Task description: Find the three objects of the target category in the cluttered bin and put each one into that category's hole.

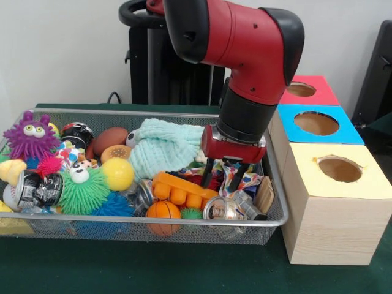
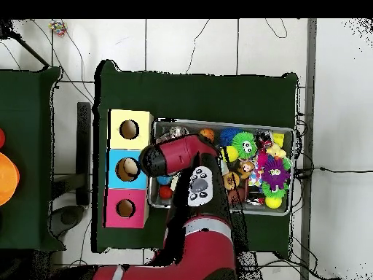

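My gripper (image 1: 224, 177) hangs low over the right part of the wire mesh bin (image 1: 184, 222). Its two black fingers (image 1: 207, 173) stand apart, open, straddling a crumpled colourful wrapper (image 1: 246, 180). Just in front of it lie a crushed silver can (image 1: 223, 209) and an orange toy brick (image 1: 180, 190). More crushed cans lie at the bin's left (image 1: 33, 190) and back left (image 1: 76, 131). Three wooden boxes with round holes stand to the right: yellow (image 1: 340, 168), blue (image 1: 316, 123), red (image 1: 301, 90). In the overhead view the arm (image 2: 178, 157) hides the gripper.
The bin also holds a mint knitted cloth (image 1: 162, 150), a small basketball (image 1: 163, 211), a yellow ball (image 1: 117, 173), a green fuzzy toy (image 1: 82, 190), a purple monster (image 1: 30, 138) and a brown football (image 1: 110, 139). The boxes (image 2: 127, 168) stand against the bin's side.
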Action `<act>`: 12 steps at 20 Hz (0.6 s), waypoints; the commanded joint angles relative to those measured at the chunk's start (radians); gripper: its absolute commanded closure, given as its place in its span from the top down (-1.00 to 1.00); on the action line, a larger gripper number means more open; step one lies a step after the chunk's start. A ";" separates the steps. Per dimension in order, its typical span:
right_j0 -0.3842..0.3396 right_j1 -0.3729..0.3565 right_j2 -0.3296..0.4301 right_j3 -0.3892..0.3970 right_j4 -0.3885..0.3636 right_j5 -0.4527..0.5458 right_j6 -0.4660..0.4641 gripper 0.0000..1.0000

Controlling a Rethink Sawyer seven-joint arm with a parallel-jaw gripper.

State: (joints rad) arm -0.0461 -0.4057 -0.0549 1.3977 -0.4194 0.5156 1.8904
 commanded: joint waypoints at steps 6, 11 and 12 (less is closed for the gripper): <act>0.060 0.067 -0.035 0.064 0.015 -0.120 0.200 1.00; 0.054 0.047 -0.022 0.103 0.036 -0.130 0.188 1.00; 0.056 0.045 -0.026 0.116 0.034 -0.145 0.194 1.00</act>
State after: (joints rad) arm 0.0111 -0.3988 -0.1122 1.4061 -0.4190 0.4655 1.8906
